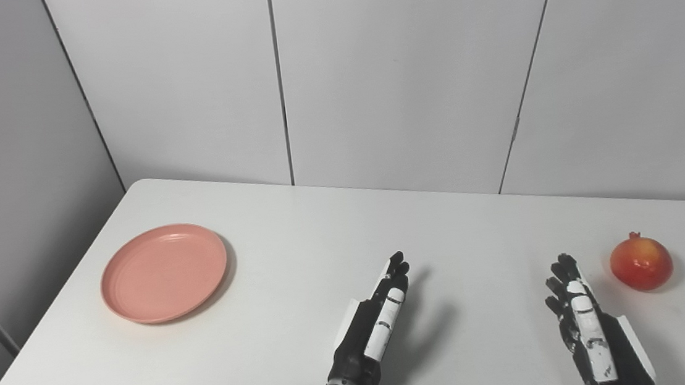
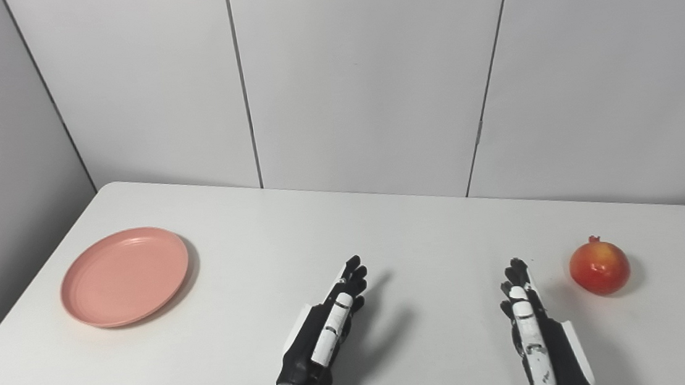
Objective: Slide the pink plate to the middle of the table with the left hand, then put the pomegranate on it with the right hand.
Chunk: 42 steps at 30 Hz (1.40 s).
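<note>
Two robot hands rest low over a white table (image 1: pixel 296 234), seen from above and behind, with grey wall panels (image 1: pixel 394 70) at the back. Both arms enter from the bottom edge.

The left hand (image 1: pixel 375 323) sits near the table's middle, edge-on, its black and white fingers stretched forward and held close together, grasping nothing. A pink plate (image 1: pixel 164 272) lies flat and bare on the left side of the table, well apart from that hand and near the left edge.

The right hand (image 1: pixel 579 314) lies toward the right, fingers extended with small gaps between them, also holding nothing. A red and yellow pomegranate (image 1: pixel 641 263) stands on the table near it, to its right, crown up and not touched.
</note>
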Available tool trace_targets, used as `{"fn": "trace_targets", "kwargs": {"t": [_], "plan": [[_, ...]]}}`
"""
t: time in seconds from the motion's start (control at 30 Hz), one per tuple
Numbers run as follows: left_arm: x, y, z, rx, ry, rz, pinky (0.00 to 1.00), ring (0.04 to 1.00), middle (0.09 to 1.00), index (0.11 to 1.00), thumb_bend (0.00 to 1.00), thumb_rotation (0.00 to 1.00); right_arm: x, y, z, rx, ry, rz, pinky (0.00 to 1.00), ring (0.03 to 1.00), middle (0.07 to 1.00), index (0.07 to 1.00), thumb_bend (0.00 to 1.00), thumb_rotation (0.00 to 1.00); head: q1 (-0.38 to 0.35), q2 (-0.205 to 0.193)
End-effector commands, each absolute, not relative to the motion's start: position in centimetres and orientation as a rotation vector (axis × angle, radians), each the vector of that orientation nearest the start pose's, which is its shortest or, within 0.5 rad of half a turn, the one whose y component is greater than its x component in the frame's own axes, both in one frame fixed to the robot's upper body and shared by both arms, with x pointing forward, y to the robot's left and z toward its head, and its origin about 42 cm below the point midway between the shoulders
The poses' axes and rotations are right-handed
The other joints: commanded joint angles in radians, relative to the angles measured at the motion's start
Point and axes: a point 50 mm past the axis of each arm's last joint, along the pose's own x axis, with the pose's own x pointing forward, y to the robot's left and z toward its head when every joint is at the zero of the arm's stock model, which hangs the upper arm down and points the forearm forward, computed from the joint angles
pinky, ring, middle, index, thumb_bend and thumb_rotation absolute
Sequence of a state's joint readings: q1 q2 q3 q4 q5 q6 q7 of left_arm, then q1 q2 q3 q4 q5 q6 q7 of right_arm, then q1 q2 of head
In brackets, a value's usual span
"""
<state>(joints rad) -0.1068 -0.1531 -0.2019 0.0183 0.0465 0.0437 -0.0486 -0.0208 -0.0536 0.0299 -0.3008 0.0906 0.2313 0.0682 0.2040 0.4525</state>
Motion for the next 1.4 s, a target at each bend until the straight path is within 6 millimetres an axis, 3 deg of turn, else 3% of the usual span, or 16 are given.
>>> {"fn": "trace_targets", "kwargs": {"t": [0.0,0.33,0.93,1.37], "plan": [[31.4,7.9,14.8,-0.097,-0.137,-0.290,1.00,1.000,1.000,1.000,0.41,1.00,28.5,-21.0,18.1,0.053,-0.181,0.147,1.00,1.000,1.000,1.000,0.22,1.00,0.008,-0.001],[31.4,7.8,15.0,-0.092,-0.130,-0.279,1.00,1.000,1.000,1.000,0.38,1.00,28.6,-21.0,18.3,0.044,-0.182,0.153,1.00,1.000,1.000,1.000,0.17,1.00,0.002,-0.001],[31.7,8.8,15.4,-0.084,-0.170,-0.261,1.00,1.000,1.000,1.000,0.43,1.00,28.7,-20.6,18.2,0.066,-0.171,0.161,1.00,1.000,1.000,1.000,0.16,1.00,0.011,-0.012],[32.3,10.5,17.8,-0.046,-0.258,-0.219,1.00,1.000,1.000,0.996,0.42,1.00,29.0,-20.1,17.9,0.065,-0.165,0.164,1.00,1.000,1.000,1.000,0.15,1.00,0.018,-0.032]]}}
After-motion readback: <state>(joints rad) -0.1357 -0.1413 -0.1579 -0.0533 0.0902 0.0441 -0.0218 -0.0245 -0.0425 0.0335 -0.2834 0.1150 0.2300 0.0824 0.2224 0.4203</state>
